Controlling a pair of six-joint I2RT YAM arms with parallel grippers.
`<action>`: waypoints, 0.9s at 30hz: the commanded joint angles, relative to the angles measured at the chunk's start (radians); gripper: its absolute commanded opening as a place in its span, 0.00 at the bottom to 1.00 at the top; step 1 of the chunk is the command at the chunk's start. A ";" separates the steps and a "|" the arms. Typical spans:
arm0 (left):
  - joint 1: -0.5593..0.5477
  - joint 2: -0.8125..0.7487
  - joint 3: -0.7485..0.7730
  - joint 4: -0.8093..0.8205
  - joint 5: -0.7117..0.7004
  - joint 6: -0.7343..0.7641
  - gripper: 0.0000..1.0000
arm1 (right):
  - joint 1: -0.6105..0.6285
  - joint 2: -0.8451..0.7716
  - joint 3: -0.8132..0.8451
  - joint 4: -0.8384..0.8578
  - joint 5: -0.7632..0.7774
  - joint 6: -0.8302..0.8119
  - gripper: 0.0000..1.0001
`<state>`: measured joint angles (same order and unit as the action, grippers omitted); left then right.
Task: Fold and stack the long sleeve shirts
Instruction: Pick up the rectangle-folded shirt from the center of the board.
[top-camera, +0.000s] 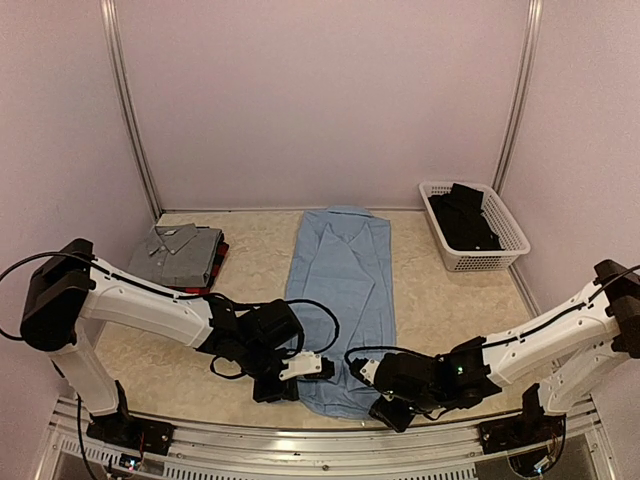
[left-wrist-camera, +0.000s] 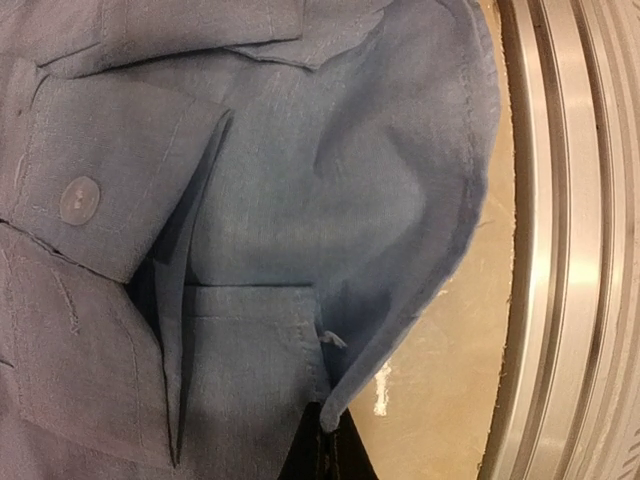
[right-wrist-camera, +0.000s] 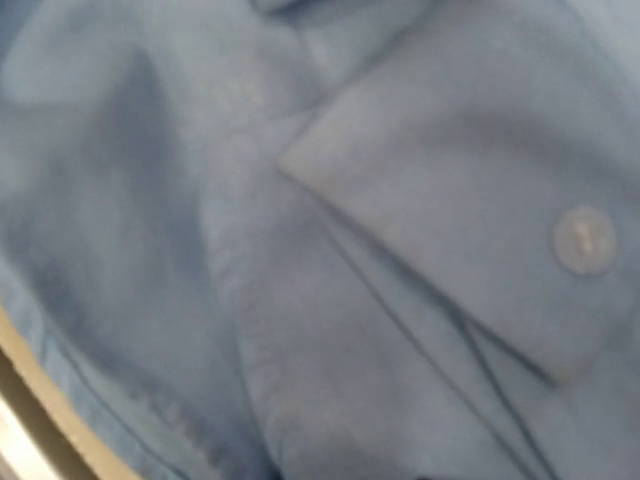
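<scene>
The light blue shirt (top-camera: 342, 290) lies lengthwise in the middle of the table, folded into a long strip with its collar at the far end. My left gripper (top-camera: 318, 370) is at its near left corner. In the left wrist view the dark fingertips (left-wrist-camera: 333, 452) are shut on the hem of the blue cloth (left-wrist-camera: 300, 200). At the near right corner is my right gripper (top-camera: 360, 372). Blue cloth (right-wrist-camera: 300, 250) and a buttoned cuff (right-wrist-camera: 585, 240) fill the right wrist view, hiding the fingers. The grey shirt (top-camera: 178, 250) lies folded at the left, on top of the red-and-black plaid shirt (top-camera: 215, 262).
A white mesh basket (top-camera: 505, 250) holding dark cloth (top-camera: 462, 220) stands at the back right. The metal rail (left-wrist-camera: 570, 240) of the table's near edge runs just beside the shirt's hem. Pink walls close in the back and both sides.
</scene>
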<state>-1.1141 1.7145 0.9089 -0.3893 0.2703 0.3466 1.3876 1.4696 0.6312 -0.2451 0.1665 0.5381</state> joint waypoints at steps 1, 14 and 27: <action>-0.014 -0.029 0.009 -0.024 0.003 0.011 0.00 | 0.035 0.019 0.020 -0.095 0.031 0.051 0.27; -0.047 -0.061 0.016 -0.060 0.016 0.017 0.00 | 0.078 -0.090 -0.020 -0.116 -0.013 0.083 0.00; 0.010 -0.143 0.061 -0.065 0.168 -0.004 0.00 | -0.033 -0.334 -0.041 -0.109 -0.207 0.061 0.00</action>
<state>-1.1564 1.6104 0.9298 -0.4580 0.3592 0.3481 1.4296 1.1923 0.5831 -0.3340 0.0288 0.6113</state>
